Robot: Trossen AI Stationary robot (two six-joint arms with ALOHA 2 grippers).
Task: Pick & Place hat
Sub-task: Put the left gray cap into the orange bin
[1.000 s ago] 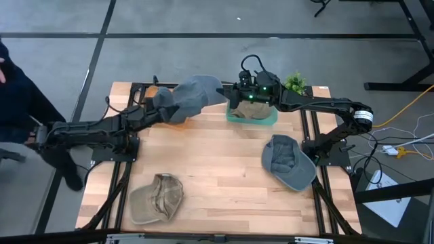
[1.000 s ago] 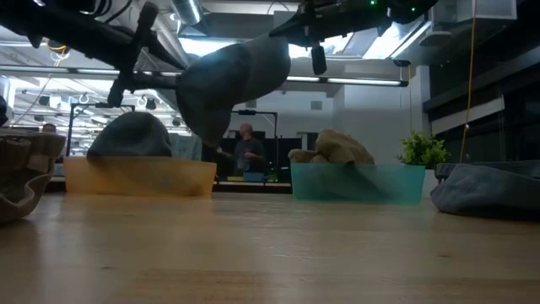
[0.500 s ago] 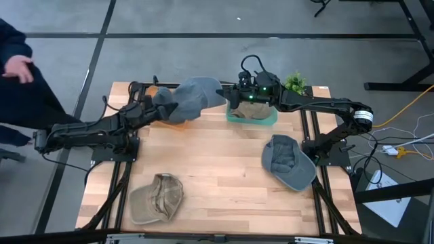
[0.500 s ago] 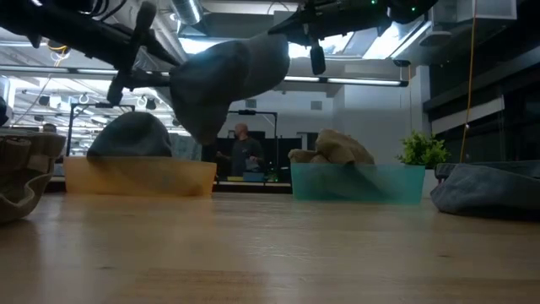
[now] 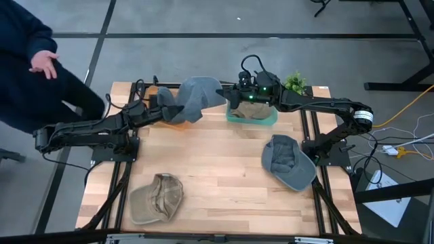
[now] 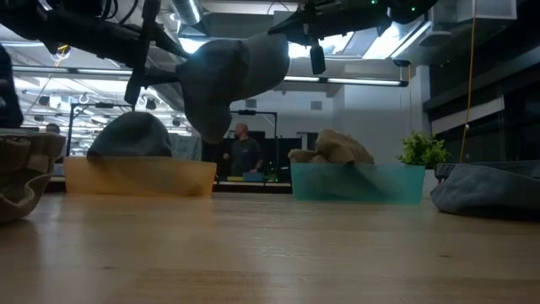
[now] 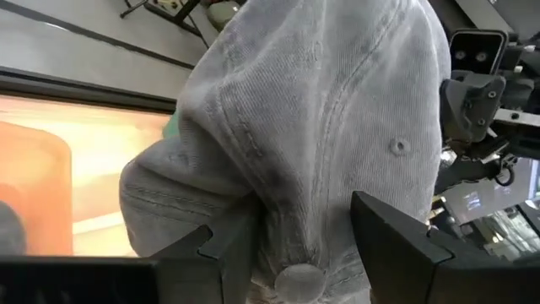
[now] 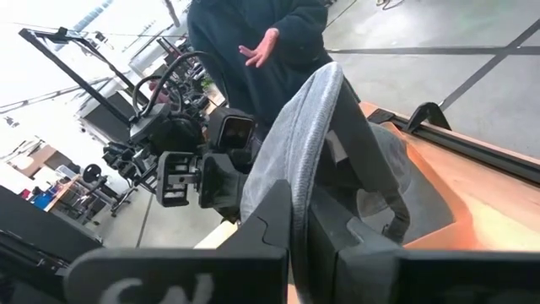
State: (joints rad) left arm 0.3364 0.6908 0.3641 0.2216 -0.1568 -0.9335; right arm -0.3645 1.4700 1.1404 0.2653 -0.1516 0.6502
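My left tool (image 7: 291, 245) is open around and my right tool (image 8: 299, 221) clamps the grey hat (image 5: 196, 97), which hangs between them above the surface (image 5: 224, 169), over the orange bin (image 6: 139, 177).

My left arm reaches in from nine o'clock toward twelve, its left pincer (image 5: 165, 107) raised off the desk with fingers (image 7: 396, 245) half open around grey cloth. My right arm stretches from three o'clock to the far centre, right pincer (image 5: 227, 94) pinched tight on the cloth's edge.
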